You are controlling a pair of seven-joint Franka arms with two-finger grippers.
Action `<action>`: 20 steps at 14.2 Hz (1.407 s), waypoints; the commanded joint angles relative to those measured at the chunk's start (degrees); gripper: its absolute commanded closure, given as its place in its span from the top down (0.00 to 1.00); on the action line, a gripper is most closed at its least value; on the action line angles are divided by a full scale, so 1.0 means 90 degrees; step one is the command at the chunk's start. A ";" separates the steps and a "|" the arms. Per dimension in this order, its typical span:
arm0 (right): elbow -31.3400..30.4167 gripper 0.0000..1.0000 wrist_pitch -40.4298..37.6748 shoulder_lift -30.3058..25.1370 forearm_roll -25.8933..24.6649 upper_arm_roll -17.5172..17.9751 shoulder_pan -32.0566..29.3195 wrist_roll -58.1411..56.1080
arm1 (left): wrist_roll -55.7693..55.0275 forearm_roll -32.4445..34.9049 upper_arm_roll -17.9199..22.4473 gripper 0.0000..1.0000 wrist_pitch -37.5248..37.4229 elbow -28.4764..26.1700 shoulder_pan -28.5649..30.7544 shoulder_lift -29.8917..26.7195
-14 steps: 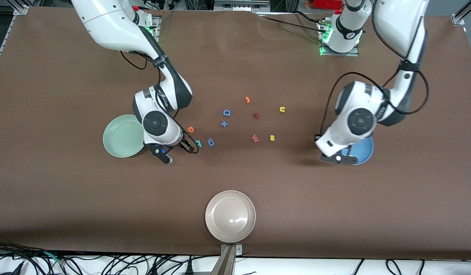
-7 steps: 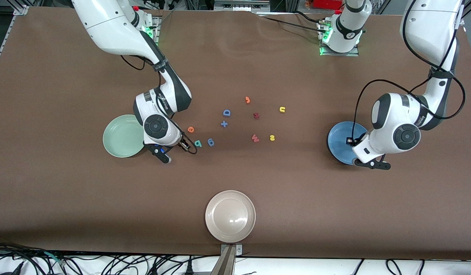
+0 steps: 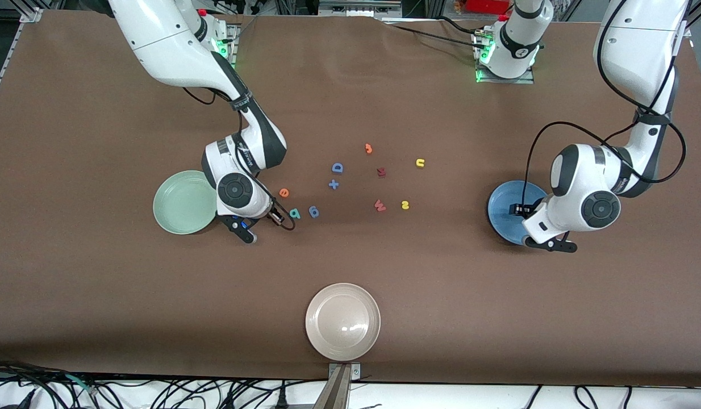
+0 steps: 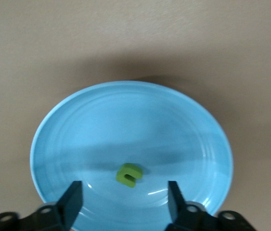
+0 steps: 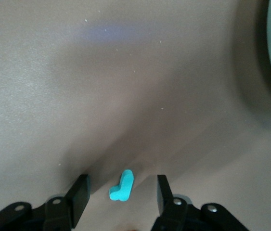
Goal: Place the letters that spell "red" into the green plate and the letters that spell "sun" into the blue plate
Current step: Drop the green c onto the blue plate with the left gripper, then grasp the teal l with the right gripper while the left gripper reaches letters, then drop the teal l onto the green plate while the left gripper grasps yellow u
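I see left gripper (image 4: pixel 124 202) released over blue plate (image 4: pixel 77 125), olive "n" (image 4: pixel 128 174) inside, hidden from front. Right gripper (image 5: pixel 121 195) fingers apart around teal "r" (image 5: pixel 122 186), ungrasped; blue "d"-like letter (image 3: pixel 313 212) nearby.

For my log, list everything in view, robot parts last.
green plate: one, mint, right arm's end.
blue plate: one, blue, left arm's end.
beige plate: one, beige, nearest the front camera.
olive n: one, olive, in the blue plate.
teal r: one, teal, on the table under the right gripper.
teal d: one, teal, beside the e.
orange e: one, orange, near the green plate.
yellow s, yellow u: two, yellow, mid-table.
blue pieces: three, blue, mid-table.
red letters: two, red, mid-table.
orange hook: one, orange, mid-table.
right gripper: open, around the r.
left gripper: open, over the blue plate.
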 commanded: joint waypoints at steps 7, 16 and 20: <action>-0.0048 0.00 0.0101 0.0005 -0.0104 0.0006 0.0026 0.0123 | -0.3431 0.0091 -0.1618 1.00 -0.0160 0.0056 -0.0490 -0.0241; 0.0147 0.00 -0.0717 -0.0531 -0.0094 -0.0014 -0.0110 -0.0266 | -0.3970 0.0032 -0.2623 0.99 0.0865 -0.1925 -0.1068 -0.1179; 0.0235 0.00 -0.1733 -0.1019 -0.0094 -0.0510 -0.0160 -0.1300 | -0.3806 0.0121 -0.2634 0.97 0.1555 -0.2228 -0.1147 -0.0858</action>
